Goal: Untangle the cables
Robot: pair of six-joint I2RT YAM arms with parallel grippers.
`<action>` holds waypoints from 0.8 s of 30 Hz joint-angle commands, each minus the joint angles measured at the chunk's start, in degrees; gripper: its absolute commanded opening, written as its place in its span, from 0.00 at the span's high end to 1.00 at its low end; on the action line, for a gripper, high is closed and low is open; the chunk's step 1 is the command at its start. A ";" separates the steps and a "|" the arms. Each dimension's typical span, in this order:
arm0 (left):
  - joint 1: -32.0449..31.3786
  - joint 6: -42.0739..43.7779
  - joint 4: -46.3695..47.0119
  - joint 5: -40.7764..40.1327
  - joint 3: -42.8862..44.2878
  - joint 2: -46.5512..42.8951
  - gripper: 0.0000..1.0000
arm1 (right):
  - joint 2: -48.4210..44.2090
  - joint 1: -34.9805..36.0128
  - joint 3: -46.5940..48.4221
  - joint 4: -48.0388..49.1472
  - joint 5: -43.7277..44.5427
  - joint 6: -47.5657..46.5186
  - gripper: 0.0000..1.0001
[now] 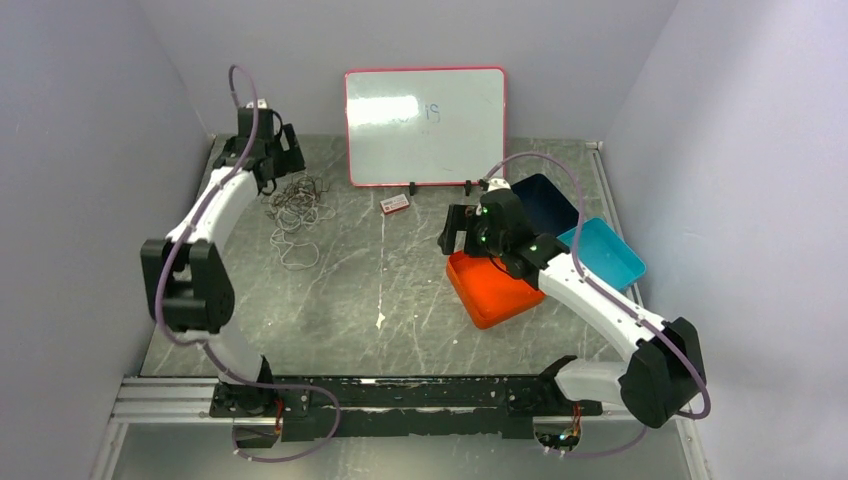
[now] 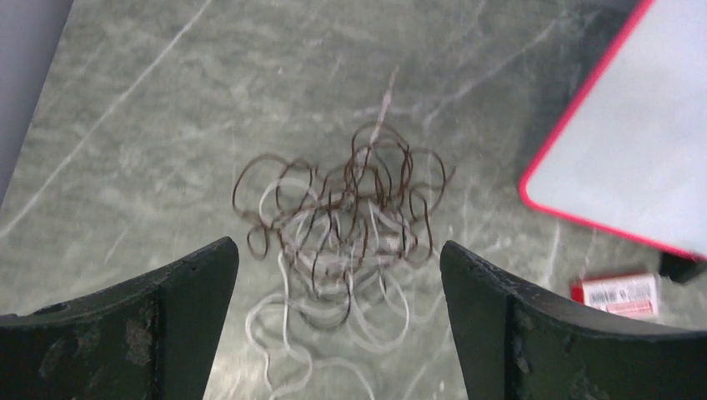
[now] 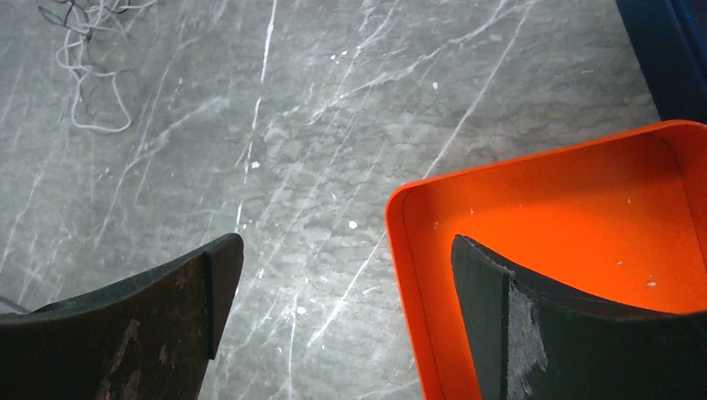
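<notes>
Found the cables [image 2: 342, 242] centred between the fingers of the left claw [image 2: 336, 250], lying below it on the counter [image 2: 125, 125] and seemingly untouched. Read the jaws there as spread wide, holding nothing. Noted the heap's longer run lying along the claw's line of sight, crosswise to the gap between the fingers: dark knot farther out, pale loops trailing back toward the wrist. From above, placed the tangle at the far left of the counter, near the whiteboard [image 1: 425, 125], just beside the left claw and well apart from the right claw [image 1: 455, 232]. Saw that one likewise wide and empty, straddling the rim of the orange tray [image 1: 490, 295]. Judged the left arm much the nearer, with a plain descent probably enough to reach the strands. Looked thread-thin: brown-black wires curled over white ones, loops crossing too densely to follow any single wire.
</notes>
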 commanded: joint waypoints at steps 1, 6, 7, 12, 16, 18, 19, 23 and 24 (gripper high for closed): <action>1.49 2.85 -0.99 1.05 9.37 10.82 0.06 | -2.56 0.91 -0.67 0.38 -1.41 -0.05 0.01; 2.03 3.58 -5.82 4.47 20.34 23.32 0.09 | -4.31 1.19 -2.59 0.17 -1.59 -0.54 0.01; 2.03 3.62 -6.51 5.25 21.80 25.11 0.10 | -4.40 1.14 -2.81 0.04 -1.69 -0.60 0.01; 2.03 3.08 -8.43 6.57 23.50 28.95 0.13 | -5.30 1.30 -3.43 -0.49 -1.70 -1.23 0.01; 1.84 2.05 -7.84 10.07 19.36 27.55 0.20 | -5.45 1.28 -3.77 -0.79 -1.16 -1.76 0.01; 1.42 1.61 -8.00 10.69 16.77 26.61 0.22 | -5.18 1.34 -3.69 -0.92 -1.16 -1.80 0.01; 1.27 1.42 -8.34 10.70 15.74 26.08 0.22 | -5.07 1.25 -3.58 -0.99 -1.24 -1.72 0.01; 0.39 -0.13 -9.96 12.55 11.06 23.35 0.27 | -4.83 1.33 -3.40 -0.19 -1.85 -1.57 0.01; -0.22 -0.22 -9.46 13.12 9.55 22.18 0.28 | -4.67 1.36 -3.26 -0.11 -2.00 -1.62 0.01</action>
